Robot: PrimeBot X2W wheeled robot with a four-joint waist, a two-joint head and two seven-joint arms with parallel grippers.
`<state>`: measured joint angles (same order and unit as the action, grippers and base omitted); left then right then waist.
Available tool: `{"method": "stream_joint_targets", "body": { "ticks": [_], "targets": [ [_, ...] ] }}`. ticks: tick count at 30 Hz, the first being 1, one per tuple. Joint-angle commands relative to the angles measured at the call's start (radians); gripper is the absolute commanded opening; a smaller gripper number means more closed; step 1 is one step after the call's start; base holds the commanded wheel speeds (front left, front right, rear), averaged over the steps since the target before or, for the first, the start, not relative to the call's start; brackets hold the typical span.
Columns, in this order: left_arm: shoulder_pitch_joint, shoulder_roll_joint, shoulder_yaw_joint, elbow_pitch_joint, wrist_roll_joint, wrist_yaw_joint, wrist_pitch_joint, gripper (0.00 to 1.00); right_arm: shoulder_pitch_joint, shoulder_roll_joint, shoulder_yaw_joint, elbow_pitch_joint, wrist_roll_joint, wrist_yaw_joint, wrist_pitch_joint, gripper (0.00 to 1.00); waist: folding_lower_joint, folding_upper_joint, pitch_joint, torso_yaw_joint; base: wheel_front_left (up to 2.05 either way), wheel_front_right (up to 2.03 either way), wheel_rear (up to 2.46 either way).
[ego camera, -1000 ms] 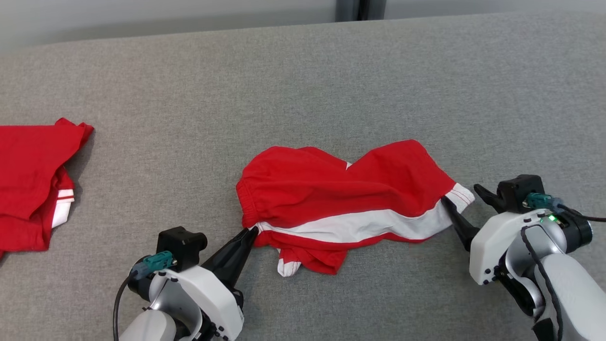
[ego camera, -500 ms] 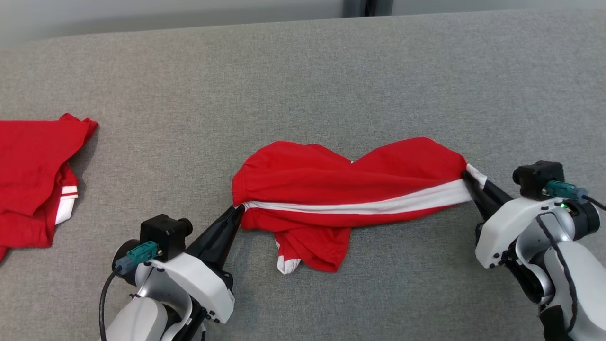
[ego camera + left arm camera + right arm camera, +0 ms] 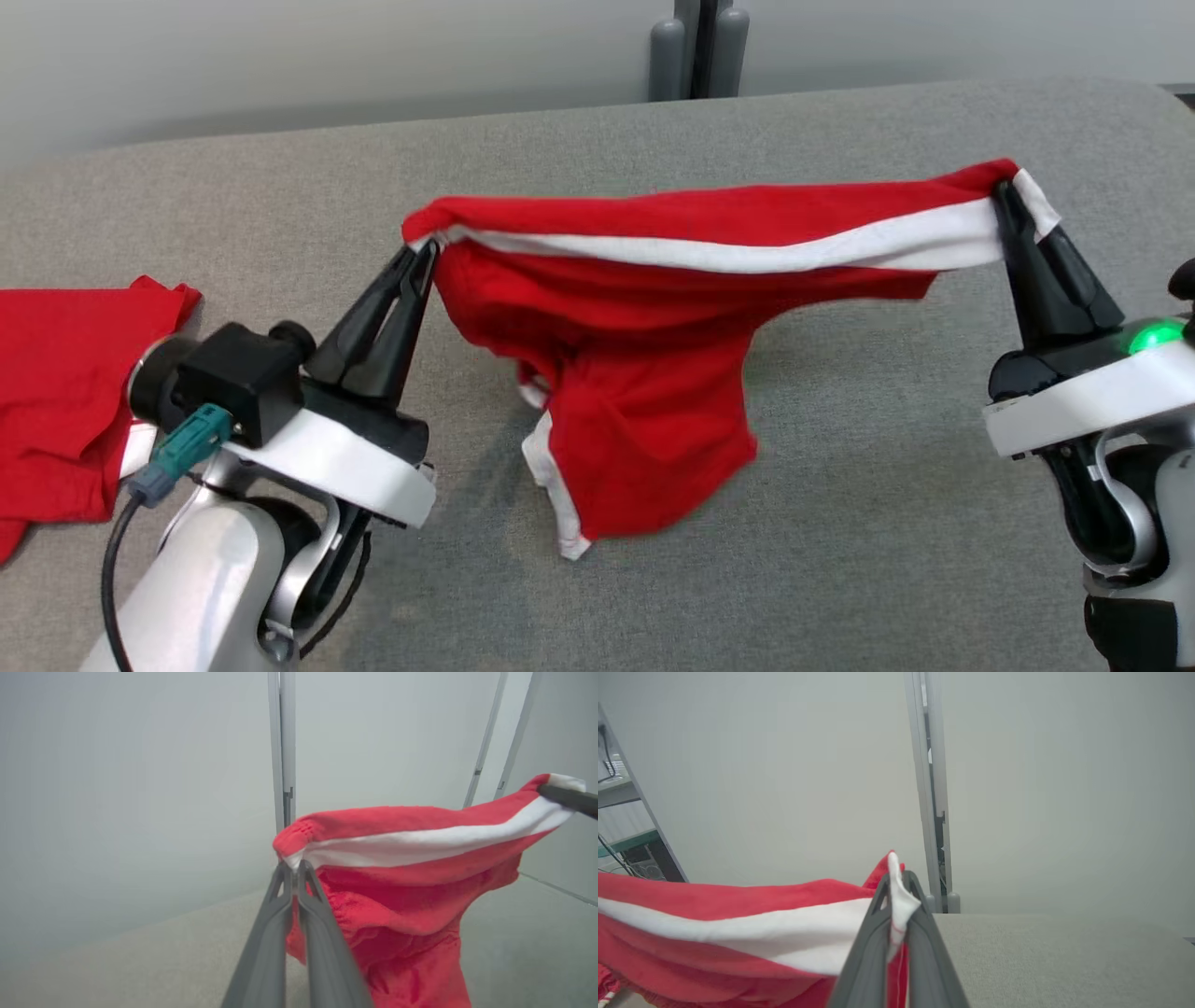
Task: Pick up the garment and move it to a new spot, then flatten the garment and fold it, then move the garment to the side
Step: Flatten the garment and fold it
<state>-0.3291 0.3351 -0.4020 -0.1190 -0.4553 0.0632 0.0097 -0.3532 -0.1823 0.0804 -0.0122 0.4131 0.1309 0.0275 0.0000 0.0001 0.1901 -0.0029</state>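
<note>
Left gripper and right gripper are each clamped on one end of the red cloth shorts with a white side stripe, holding them stretched in the air above the grey fabric surface, one leg hanging down.

— What carried everything we saw?
— A table covered in grey woven fabric, its far right corner rounded.
— And what did we find lying on it?
— A crumpled red cloth with white trim, at the left edge of our head view. The hanging garment's lowest hem hung close to the table; we could not tell whether it touched.
</note>
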Motion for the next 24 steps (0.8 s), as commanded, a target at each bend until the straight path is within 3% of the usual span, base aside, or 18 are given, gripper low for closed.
{"method": "stream_joint_targets", "body": {
  "ticks": [1, 12, 18, 24],
  "targets": [
    [-0.019, 0.005, 0.004, -0.014, 0.013, 0.009, -0.001, 0.0, 0.006, -0.001, -0.006, -0.018, 0.0, 0.0, 0.003, 0.0, 0.0, -0.0001, -0.014, -0.004, 0.0, 0.0, 0.0],
    [-0.089, 0.027, 0.003, -0.226, 0.084, 0.054, 0.042, 0.0, 0.023, 0.061, -0.091, -0.314, -0.026, 0.0, 0.098, 0.0, 0.0, -0.0001, -0.064, -0.017, 0.0, 0.0, 0.0],
    [-0.099, 0.025, -0.002, -0.248, 0.077, 0.058, 0.058, 0.0, 0.027, 0.078, -0.103, -0.332, -0.021, 0.0, 0.147, 0.0, 0.0, -0.0001, -0.055, -0.017, 0.0, 0.0, 0.0],
    [-0.193, 0.016, 0.005, -0.18, 0.045, 0.01, 0.052, 0.0, -0.063, 0.068, -0.12, -0.266, -0.014, 0.0, 0.163, 0.0, 0.0, -0.0001, 0.006, -0.006, 0.0, 0.0, 0.0]
  ]
}}
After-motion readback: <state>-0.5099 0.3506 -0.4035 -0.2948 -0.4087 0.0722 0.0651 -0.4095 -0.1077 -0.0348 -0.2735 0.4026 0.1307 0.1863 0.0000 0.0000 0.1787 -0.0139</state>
